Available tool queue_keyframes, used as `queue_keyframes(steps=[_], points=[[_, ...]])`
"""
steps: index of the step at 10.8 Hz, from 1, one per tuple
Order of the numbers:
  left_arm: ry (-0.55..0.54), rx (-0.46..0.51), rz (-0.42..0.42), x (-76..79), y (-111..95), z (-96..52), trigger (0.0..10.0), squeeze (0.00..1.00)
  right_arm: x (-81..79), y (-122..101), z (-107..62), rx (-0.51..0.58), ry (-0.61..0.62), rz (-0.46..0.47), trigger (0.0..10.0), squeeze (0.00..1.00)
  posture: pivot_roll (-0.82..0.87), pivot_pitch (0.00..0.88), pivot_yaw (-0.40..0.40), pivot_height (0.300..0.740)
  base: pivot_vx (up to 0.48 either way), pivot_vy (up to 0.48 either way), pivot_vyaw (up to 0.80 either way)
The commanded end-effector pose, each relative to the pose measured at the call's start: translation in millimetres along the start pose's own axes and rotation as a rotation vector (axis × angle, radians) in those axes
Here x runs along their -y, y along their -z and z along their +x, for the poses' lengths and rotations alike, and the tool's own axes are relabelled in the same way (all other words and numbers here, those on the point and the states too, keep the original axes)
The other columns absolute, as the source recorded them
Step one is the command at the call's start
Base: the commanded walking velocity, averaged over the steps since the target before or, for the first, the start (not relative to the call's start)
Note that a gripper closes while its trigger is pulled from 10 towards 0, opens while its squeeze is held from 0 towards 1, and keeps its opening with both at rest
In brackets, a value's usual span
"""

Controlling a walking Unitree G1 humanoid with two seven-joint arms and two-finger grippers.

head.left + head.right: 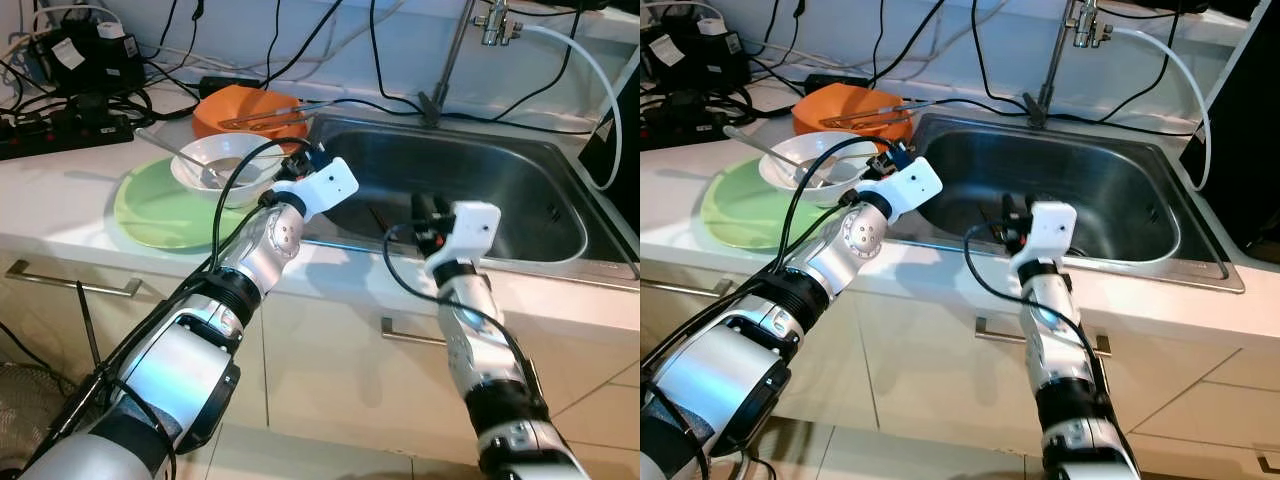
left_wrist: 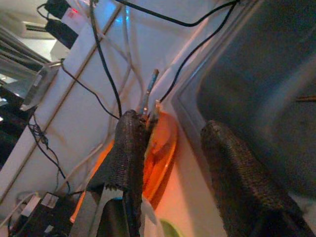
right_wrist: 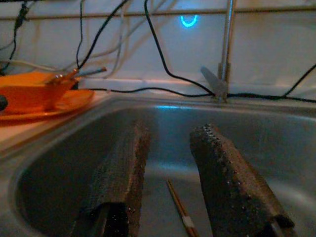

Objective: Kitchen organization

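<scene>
**Reaching into the sink for the chopstick**

Right now the right gripper (image 1: 432, 222) hangs over the front edge of the sink (image 1: 520, 170), fingers spread apart and empty. Its wrist view looks across the basin, where a thin chopstick (image 3: 180, 210) lies on the steel floor, showing between the two fingers (image 3: 224, 173). That seems to be the piece in hand for this step of tidying the kitchen.

The left gripper (image 1: 297, 160) sits at the counter's edge, just beside the white bowl (image 1: 205, 160) that rests on the green plate (image 1: 150, 215). Its fingers are also parted and hold nothing. Behind it stand the orange bowl (image 1: 240, 105) with utensils across it, and a spoon (image 1: 175, 155) leaning in the white bowl.

To do this well, I would judge that the right arm should lower slowly until both fingertips straddle the chopstick, with the wrist turned so the fingers close across its width, not along it. A thin stick on smooth steel may roll or slip, so the tips should touch the basin floor before closing. The black cables (image 1: 400, 105) along the rim could snag the arm on the way out.
</scene>
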State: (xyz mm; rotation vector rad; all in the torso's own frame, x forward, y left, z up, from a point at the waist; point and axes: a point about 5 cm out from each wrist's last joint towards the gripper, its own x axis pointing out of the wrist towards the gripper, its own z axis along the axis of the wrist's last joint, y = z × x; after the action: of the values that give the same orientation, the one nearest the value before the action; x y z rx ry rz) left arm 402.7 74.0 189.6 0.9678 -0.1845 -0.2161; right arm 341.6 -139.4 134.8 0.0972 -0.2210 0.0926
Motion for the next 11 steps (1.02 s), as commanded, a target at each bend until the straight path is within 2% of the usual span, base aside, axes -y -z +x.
queue_keyframes(steps=[1, 4, 9, 10, 11], points=[[-0.018, 0.027, 0.008, -6.2, -8.5, 3.8, 10.0, 0.00, 1.8, -4.8, -0.8, 0.015, -0.002, -0.006, 10.0, 0.00, 0.17, 0.001, -0.036, 0.740, 0.000, 0.000, 0.00], [-0.022, 0.034, 0.026, -5.5, -10.0, 4.0, 10.0, 0.00, -1.5, 0.2, -10.7, -0.002, -0.016, -0.003, 10.0, 0.00, 0.17, 0.000, -0.035, 0.740, 0.000, 0.000, 0.00], [-0.062, 0.007, 0.103, -15.1, -14.2, 9.2, 10.0, 0.00, -2.5, 1.7, -17.3, -0.015, -0.006, 0.011, 10.0, 0.00, 0.16, 0.000, -0.027, 0.740, 0.000, 0.000, 0.00], [-0.065, -0.013, 0.105, -16.5, -11.9, 9.6, 5.2, 0.00, -1.1, 4.8, -20.2, -0.030, 0.005, 0.011, 10.0, 0.00, 0.16, 0.000, -0.024, 0.740, 0.000, 0.000, 0.00], [-0.066, -0.024, 0.107, -17.2, -10.2, 9.6, 1.5, 0.00, -0.8, 5.6, -21.1, -0.033, 0.009, 0.013, 10.0, 0.00, 0.16, 0.000, -0.023, 0.740, 0.000, 0.000, 0.00]])
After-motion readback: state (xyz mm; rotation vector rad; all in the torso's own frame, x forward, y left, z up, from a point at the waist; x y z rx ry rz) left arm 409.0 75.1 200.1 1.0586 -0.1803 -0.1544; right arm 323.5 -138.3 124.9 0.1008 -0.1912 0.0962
